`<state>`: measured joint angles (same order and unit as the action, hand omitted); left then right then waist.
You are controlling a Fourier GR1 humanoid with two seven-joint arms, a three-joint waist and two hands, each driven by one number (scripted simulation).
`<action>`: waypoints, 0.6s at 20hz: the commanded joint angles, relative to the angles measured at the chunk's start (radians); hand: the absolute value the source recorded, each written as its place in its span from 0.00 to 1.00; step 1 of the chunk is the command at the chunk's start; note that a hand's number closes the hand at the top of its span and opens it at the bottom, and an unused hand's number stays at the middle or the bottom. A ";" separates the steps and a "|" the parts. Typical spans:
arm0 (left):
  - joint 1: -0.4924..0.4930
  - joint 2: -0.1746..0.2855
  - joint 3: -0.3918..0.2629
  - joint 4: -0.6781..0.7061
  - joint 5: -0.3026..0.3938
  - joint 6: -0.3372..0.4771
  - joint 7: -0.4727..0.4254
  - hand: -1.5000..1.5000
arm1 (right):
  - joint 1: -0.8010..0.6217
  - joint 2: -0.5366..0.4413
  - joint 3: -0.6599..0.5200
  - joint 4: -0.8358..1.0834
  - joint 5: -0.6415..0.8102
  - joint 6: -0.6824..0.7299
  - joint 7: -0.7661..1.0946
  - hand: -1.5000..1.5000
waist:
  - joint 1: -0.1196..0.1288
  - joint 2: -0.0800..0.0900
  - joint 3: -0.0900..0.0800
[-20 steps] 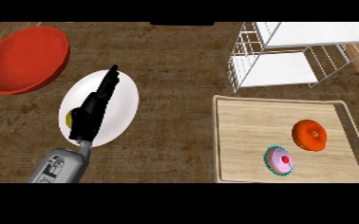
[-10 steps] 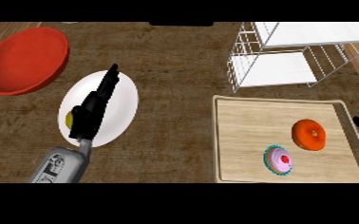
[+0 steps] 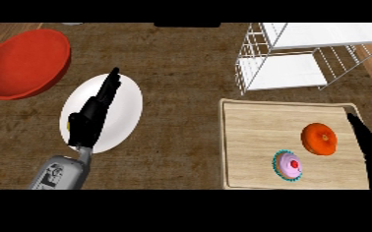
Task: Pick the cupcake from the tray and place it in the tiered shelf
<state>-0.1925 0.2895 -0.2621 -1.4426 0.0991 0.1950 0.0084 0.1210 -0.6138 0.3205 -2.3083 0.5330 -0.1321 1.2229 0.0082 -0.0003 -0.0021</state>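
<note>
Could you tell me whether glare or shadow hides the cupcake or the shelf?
Head view: even light, no glare on the cupcake or wooden tray; the white tiered shelf is bright yet its wires read clearly; the right hand is cut off at the right edge.

Dark wood all across the counter [image 3: 181, 78], rough-looking, streaky grain, matt. Lower right, the tray [image 3: 251, 128] is paler wood with fine straight grain, smooth. Top right, the tiered shelf [image 3: 251, 54]: thin white wire, metal by the look of it, around flat smooth white boards. Red plate [image 3: 29, 61] upper left, smooth with a soft sheen. White plate [image 3: 123, 113] centre left, smooth and plain. The cupcake [image 3: 289, 165] shows a pleated teal wrapper, paper-like, under smooth pink icing; the orange round item [image 3: 319, 138] beside it looks slightly glossy. Left hand [image 3: 91, 115] matt black, forearm [image 3: 62, 173] smooth grey.
</note>
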 commanded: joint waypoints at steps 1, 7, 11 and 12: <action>0.008 0.012 0.025 -0.004 0.009 -0.024 0.010 0.50 | -0.061 0.067 0.016 0.016 0.071 0.040 0.212 0.00 | -0.002 0.001 0.001; -0.005 -0.058 -0.026 -0.006 -0.063 0.037 0.019 0.50 | -0.091 0.140 -0.005 0.053 0.110 0.104 0.210 0.00 | -0.002 0.000 0.001; -0.048 -0.053 0.009 0.035 -0.029 -0.009 0.023 0.50 | -0.035 0.227 0.082 0.084 0.211 0.097 0.194 0.00 | -0.010 0.001 0.001; -0.051 -0.038 0.028 0.050 -0.036 -0.006 0.030 0.50 | -0.012 0.241 0.116 0.065 0.258 0.103 0.191 0.00 | -0.013 0.000 0.001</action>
<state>-0.2119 0.2544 -0.2497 -1.4104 0.0674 0.1917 0.0087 0.1076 -0.4359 0.3807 -2.2468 0.7190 -0.0642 1.2198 -0.0001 0.0001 -0.0017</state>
